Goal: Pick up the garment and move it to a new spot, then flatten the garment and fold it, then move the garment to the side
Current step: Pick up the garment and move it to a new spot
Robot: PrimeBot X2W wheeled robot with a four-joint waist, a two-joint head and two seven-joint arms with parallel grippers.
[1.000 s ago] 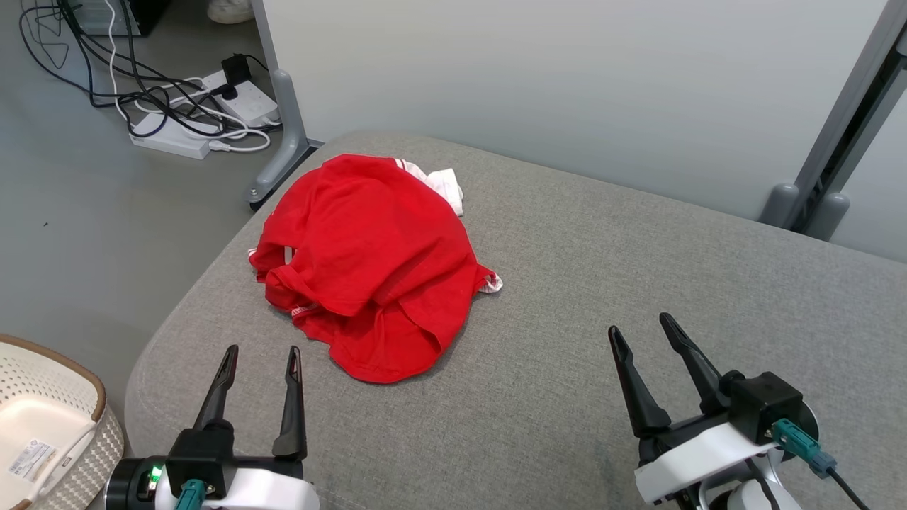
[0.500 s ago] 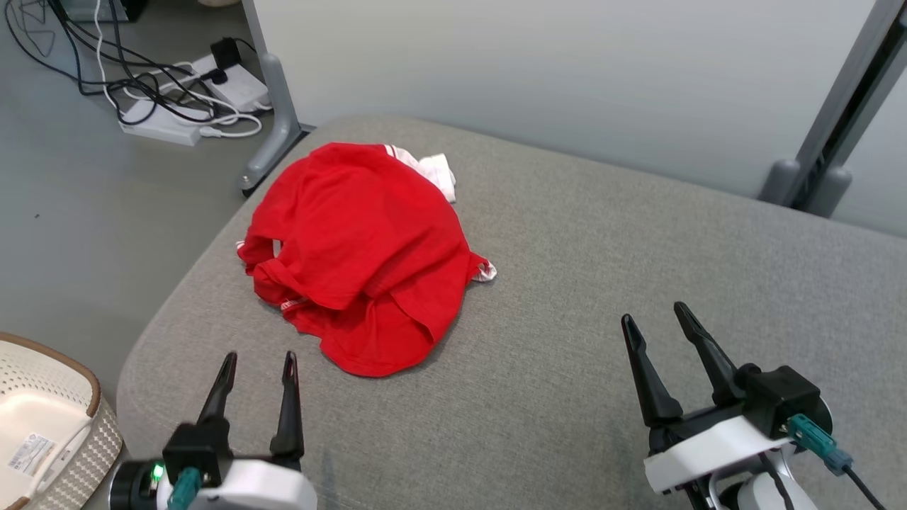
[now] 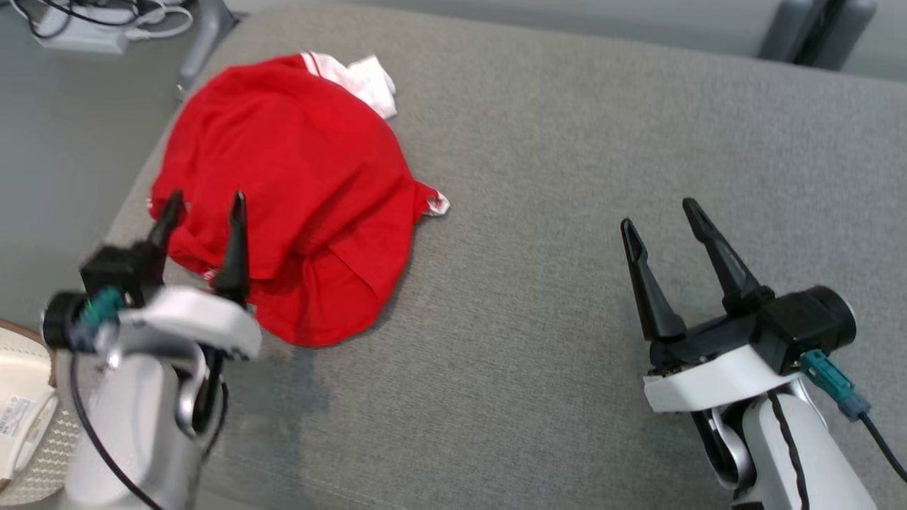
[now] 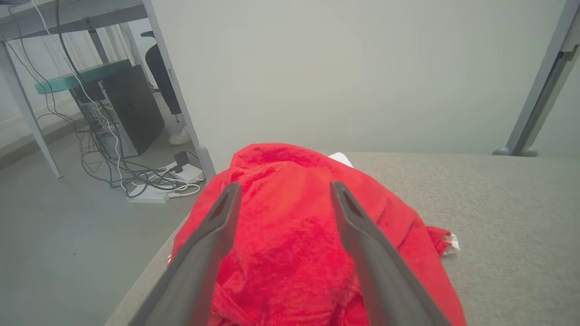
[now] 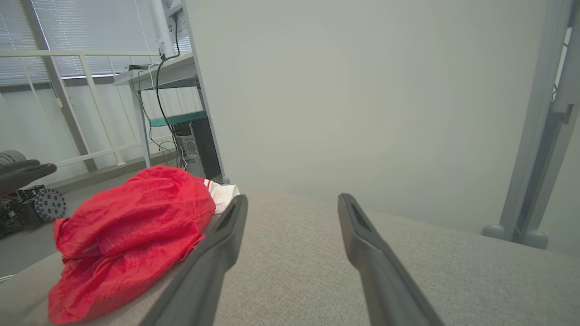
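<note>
Head camera has tipped down since a second ago, so the whole picture slid; don't log that as cloth moving. Real change: your left gripper was short of the red garment and now has its fingertips over the near-left folds, jaws spread, pinching nothing. Contact can't be told. Right gripper has also moved forward, jaws spread, empty, well apart from the cloth above the bare grey cushion. Garment lies crumpled at the cushion's far-left corner, unlifted. Likely reading: the first grasp is being lined up. Count: one garment with white trim, two grippers, one cushion, one basket.
</note>
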